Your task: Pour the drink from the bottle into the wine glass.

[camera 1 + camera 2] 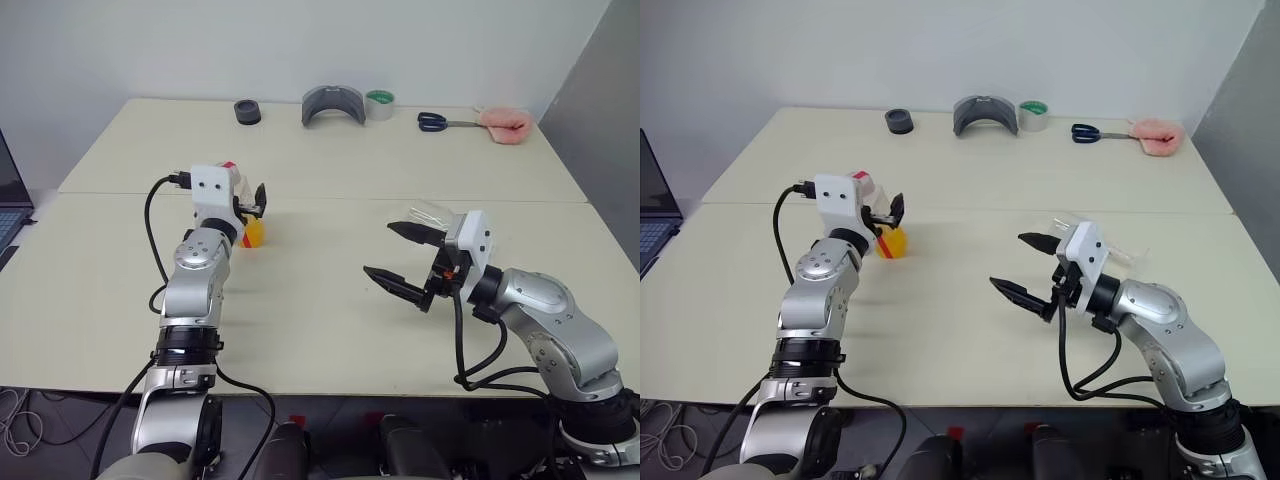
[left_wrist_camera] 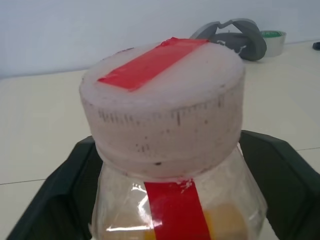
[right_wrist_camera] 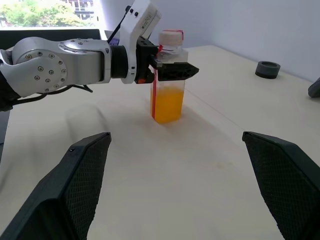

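Observation:
The bottle [image 3: 167, 75] stands upright on the cream table [image 1: 330, 330], left of centre. It is clear plastic with a pale cap [image 2: 162, 105] and a red strip down its front. The orange drink [image 3: 167, 106] fills its lower half. My left gripper [image 1: 262, 200] reaches level around the bottle's shoulder, with its black fingers [image 2: 280, 180] still open on both sides. My right gripper [image 1: 380, 250] hovers open and empty to the right, pointing toward the bottle. The clear wine glass [image 1: 1110, 245] is just behind my right hand, partly hidden, and appears to lie on its side.
Along the table's far edge are a black round piece [image 1: 247, 112], a grey curved object [image 1: 334, 104], a tape roll [image 1: 379, 103], scissors [image 1: 440, 122] and a pink item [image 1: 505, 125]. A laptop [image 1: 10, 200] sits off the left side.

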